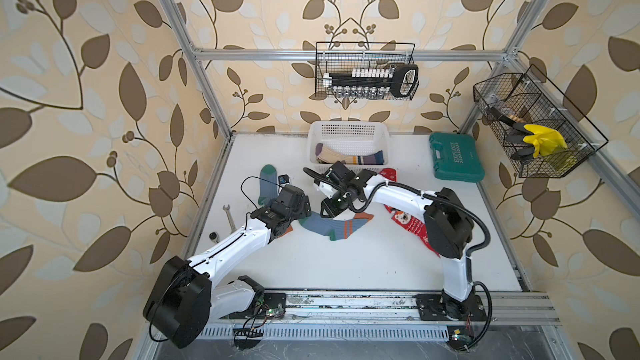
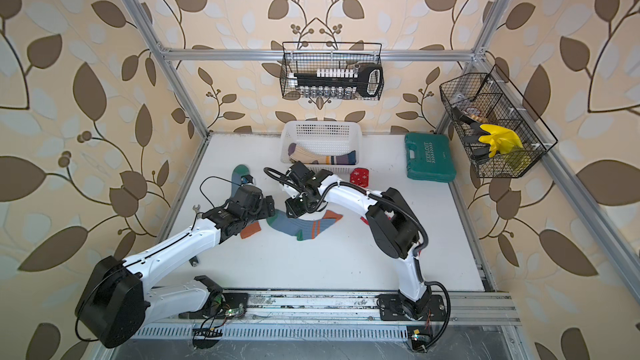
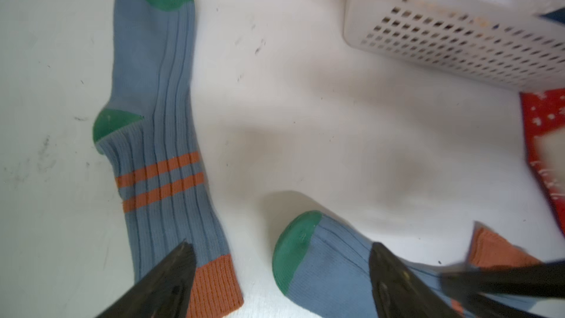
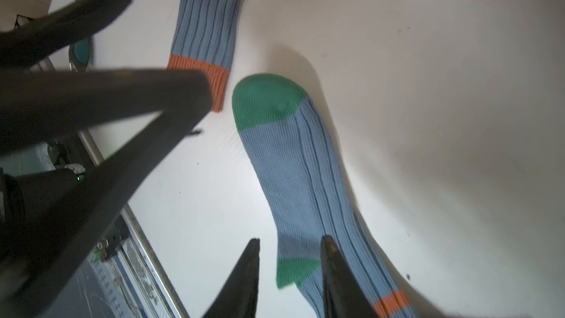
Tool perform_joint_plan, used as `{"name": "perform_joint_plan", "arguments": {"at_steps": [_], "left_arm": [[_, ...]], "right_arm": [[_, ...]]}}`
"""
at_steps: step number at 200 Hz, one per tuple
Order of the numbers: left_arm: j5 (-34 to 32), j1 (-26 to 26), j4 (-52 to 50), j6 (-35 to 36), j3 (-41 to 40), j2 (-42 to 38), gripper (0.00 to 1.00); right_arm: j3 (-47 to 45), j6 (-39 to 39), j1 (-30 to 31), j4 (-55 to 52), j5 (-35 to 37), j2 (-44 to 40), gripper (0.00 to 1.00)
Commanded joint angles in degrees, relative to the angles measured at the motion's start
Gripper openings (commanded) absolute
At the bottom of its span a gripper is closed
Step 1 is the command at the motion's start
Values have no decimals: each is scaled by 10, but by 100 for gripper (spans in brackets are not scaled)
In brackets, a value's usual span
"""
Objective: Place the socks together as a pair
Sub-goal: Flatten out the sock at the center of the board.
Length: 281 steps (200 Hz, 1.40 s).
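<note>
Blue-grey ribbed socks (image 3: 159, 87), green toes, orange cuffs, twin orange stripes

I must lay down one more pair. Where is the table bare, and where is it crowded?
Bare: the wide table strip between the blue-grey socks and the front rail; a patch between white basket and green case. Crowded: the middle, where left gripper and right gripper hang over those socks.

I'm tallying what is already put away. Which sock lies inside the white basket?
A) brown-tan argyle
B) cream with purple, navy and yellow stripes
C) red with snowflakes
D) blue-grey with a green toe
B: in a top view the cream striped sock lies inside the white basket, with no other pattern showing in it.
</note>
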Motion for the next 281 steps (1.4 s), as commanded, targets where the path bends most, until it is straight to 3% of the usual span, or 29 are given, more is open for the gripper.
{"name": "perform_joint_plan", "arguments": {"at_steps": [1,48,106,152,188,196,222,237,281], "left_arm": [[32,3,-32,-11,23,30,89],[55,3,-51,-15,10,51,86],[111,3,-41,-14,6,102,81],[105,2,-36,-15,14,116,41],[106,3,-29,-13,23,131,24],[108,2,-28,-12,25,131,21],[116,2,-24,-10,32,129,10],[132,2,-16,-10,32,116,5],[155,1,-6,-9,36,97,0]], "right_arm": [[-96,14,-61,34,37,-108,37],[-304,92,-209,111,7,-256,41],[-413,114,-188,157,0,-259,46],[-409,137,-134,192,12,-226,48],[-372,145,-106,200,69,-184,49],[-360,143,-102,197,78,-174,45],[-334,139,-83,167,116,-164,13],[-326,139,-67,130,147,-184,2],[-242,136,10,-19,247,-245,0]]}}
